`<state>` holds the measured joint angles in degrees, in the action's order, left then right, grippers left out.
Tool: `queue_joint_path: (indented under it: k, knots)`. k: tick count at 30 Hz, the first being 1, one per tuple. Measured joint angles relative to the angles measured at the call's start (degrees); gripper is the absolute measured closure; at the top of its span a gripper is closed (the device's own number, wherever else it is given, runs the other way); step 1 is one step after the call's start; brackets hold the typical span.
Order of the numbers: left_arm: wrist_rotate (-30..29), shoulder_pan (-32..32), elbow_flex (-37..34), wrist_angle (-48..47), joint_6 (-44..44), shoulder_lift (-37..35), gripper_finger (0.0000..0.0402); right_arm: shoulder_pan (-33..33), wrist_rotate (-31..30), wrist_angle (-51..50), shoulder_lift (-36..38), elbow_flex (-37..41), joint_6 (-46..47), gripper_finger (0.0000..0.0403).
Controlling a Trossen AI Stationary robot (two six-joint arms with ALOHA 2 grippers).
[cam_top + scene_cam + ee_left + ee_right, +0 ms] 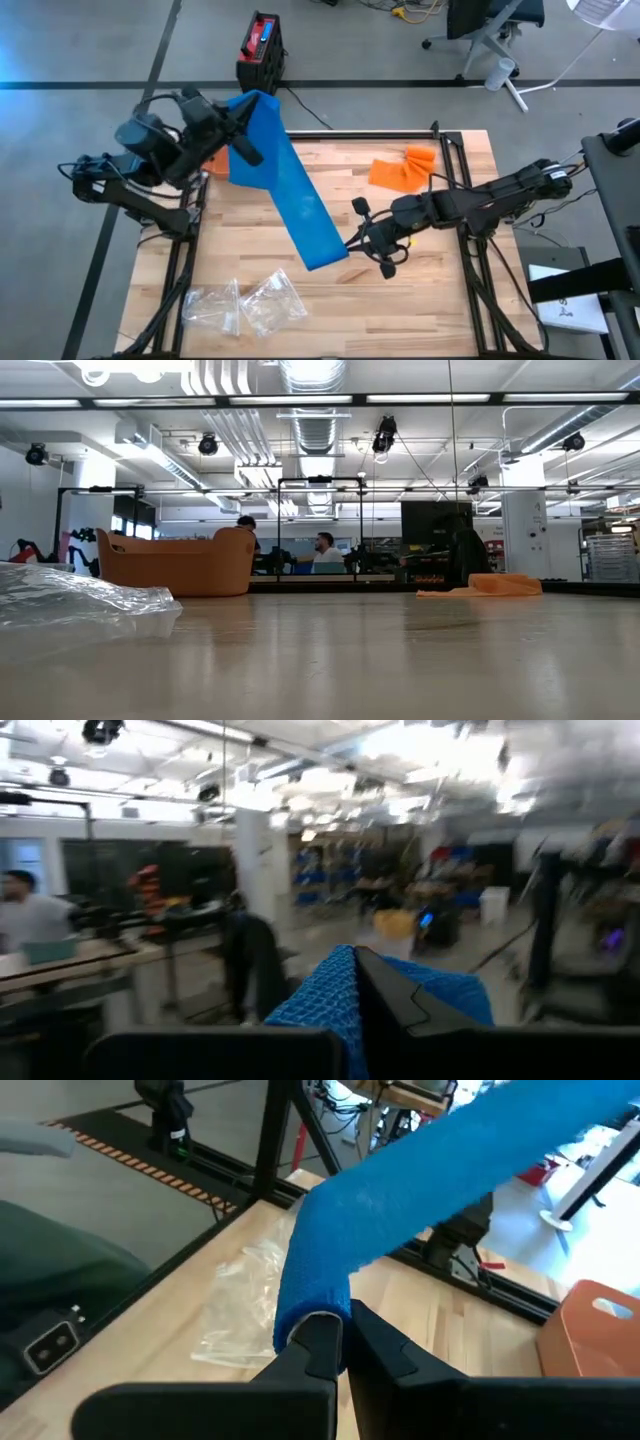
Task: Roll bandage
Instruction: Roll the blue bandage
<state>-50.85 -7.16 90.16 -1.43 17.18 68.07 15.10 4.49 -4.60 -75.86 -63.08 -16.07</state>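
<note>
wooden table (330, 290) | orange cloth (402, 168) | clear plastic bags (245, 303)

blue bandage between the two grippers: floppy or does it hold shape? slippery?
Likely floppy: the blue bandage spans as a flat strip between the left gripper and the right gripper, and bunches at the pinch in the right wrist view. Probably light, since it hangs clear of the table. Its woven texture in the left wrist view suggests decent grip, not slippery.

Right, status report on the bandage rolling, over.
Left gripper and right gripper each shut on blue bandage, stretched above table. Orange cloth, plastic bags clear.
</note>
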Motion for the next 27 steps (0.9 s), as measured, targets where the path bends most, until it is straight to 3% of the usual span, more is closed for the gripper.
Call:
queue_joint_path:
  k: [7,14,20,27]
  knots:
    - [-1.0,5.7,0.0,-9.2,-4.0,0.7,0.04,4.4,0.1,-4.4,0.6,-6.0,-1.4,0.04]
    - [-0.7,9.4,-3.9,-11.6,-6.3,1.2,0.04,8.1,0.3,-6.8,2.2,-10.2,-3.3,0.04]
    - [5.8,10.8,-7.6,-11.9,-9.6,1.2,0.04,10.1,0.4,-7.3,2.4,-12.6,-5.9,0.04]
    - [7.3,11.2,-13.6,-13.3,-10.6,1.0,0.04,10.6,0.4,-10.4,2.4,-16.7,-7.2,0.04]
